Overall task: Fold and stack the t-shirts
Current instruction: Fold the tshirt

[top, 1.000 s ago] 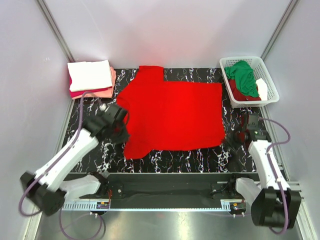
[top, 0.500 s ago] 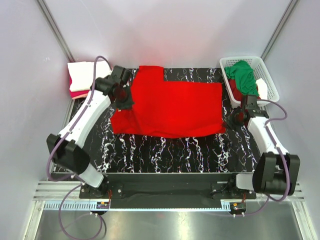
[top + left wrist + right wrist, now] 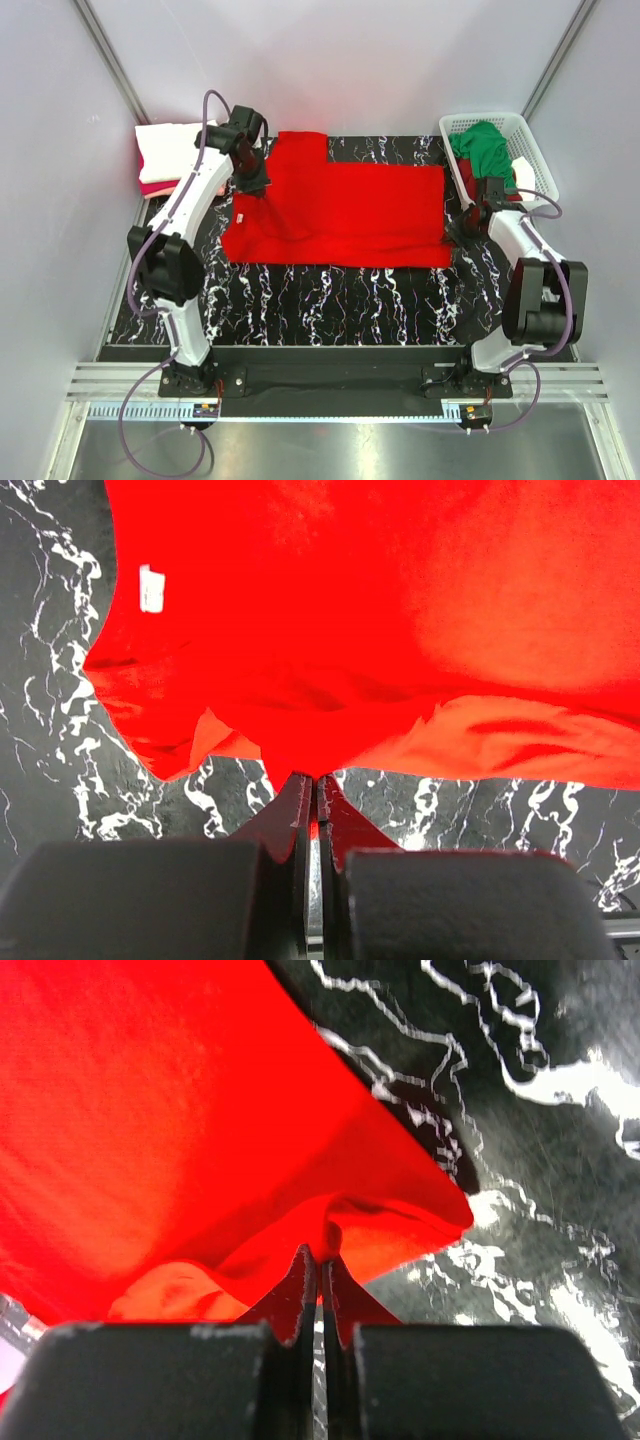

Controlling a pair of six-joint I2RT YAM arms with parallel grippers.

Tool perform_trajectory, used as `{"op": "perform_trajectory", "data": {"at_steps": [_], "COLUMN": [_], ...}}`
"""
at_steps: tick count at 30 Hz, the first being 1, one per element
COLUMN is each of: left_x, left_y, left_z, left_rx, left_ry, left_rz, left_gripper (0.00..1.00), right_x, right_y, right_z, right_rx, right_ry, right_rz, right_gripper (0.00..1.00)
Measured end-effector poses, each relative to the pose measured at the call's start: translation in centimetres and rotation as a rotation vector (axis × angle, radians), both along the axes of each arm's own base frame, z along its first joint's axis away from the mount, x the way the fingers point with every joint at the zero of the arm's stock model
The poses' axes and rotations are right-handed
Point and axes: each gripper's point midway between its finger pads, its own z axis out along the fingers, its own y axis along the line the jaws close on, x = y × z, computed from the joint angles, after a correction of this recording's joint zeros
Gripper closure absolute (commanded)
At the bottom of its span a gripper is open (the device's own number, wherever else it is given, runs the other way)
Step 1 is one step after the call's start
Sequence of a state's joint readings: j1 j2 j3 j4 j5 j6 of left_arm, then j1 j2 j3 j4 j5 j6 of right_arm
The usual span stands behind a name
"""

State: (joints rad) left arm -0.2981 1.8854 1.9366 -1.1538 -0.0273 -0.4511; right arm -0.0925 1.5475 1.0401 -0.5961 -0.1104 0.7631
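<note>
A bright red t-shirt point(image 3: 345, 210) lies across the black marbled table, its near half folded over toward the back. My left gripper point(image 3: 252, 185) is shut on the shirt's left edge; in the left wrist view the cloth point(image 3: 380, 630) runs into the closed jaws point(image 3: 317, 780), with a white neck label point(image 3: 151, 588) showing. My right gripper point(image 3: 458, 232) is shut on the shirt's right corner; it shows in the right wrist view point(image 3: 321, 1258) pinching red cloth point(image 3: 170, 1130). Folded white, salmon and crimson shirts point(image 3: 175, 155) are stacked at the back left.
A white lattice basket point(image 3: 532, 150) at the back right holds a green shirt point(image 3: 487, 152) and a dark red one point(image 3: 478, 183). Bare marbled table point(image 3: 340, 300) lies in front of the red shirt. Grey walls enclose the back and sides.
Both grippers have carried the shirt's near edge toward the back, folding it over. The left arm moved from the front left to the back left; the right moved back too.
</note>
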Motion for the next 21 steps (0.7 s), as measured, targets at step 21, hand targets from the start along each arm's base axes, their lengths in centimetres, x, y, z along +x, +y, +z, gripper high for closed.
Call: {"op": "perform_trajectory", "data": {"at_steps": [21], "left_x": [4.6], "left_y": [2.6], "left_z": [-2.4], "left_rx": [-0.006], "left_ry": [0.035], "left_rz": [0.067], "left_gripper": [1.00], "right_x": [4.7], "right_y": [-0.9], "right_z": [-4.1], "right_rx": [-0.019], "right_ry": [0.082], "right_rz": [0.005], "right_gripper": [0.84]}}
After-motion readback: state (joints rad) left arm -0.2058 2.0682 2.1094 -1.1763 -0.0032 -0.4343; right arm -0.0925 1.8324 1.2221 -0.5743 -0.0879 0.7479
